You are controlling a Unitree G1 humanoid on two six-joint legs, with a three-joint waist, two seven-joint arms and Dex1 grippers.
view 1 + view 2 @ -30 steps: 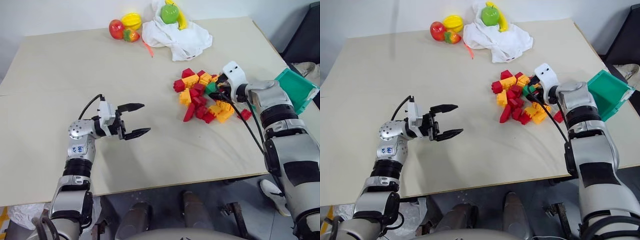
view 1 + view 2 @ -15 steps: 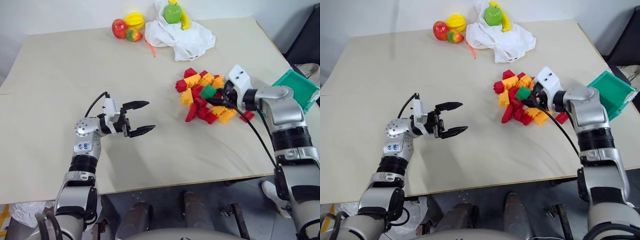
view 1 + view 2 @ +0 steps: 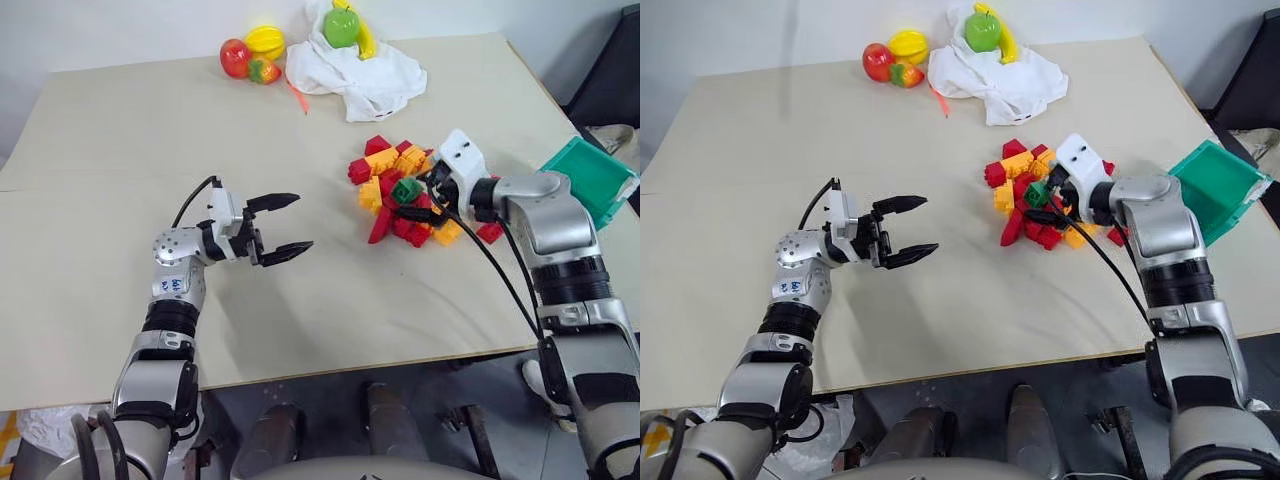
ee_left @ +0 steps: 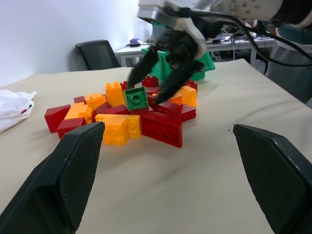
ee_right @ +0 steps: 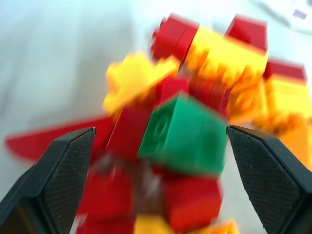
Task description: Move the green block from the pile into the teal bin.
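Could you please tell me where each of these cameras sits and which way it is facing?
Left and right eye views: on the head, looking down over the table; both arms show.
Left wrist view: along the open left gripper toward the pile.
Right wrist view: along the open right gripper at the green block.
Shared: green block, pile.

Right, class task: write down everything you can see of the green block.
The green block is a small, dark-green, glossy plastic brick with a smooth upper face. It lies tilted on top of the pile of red and yellow-orange bricks, resting against red ones. The right gripper sits open just behind it, fingers spread either side, not gripping it.
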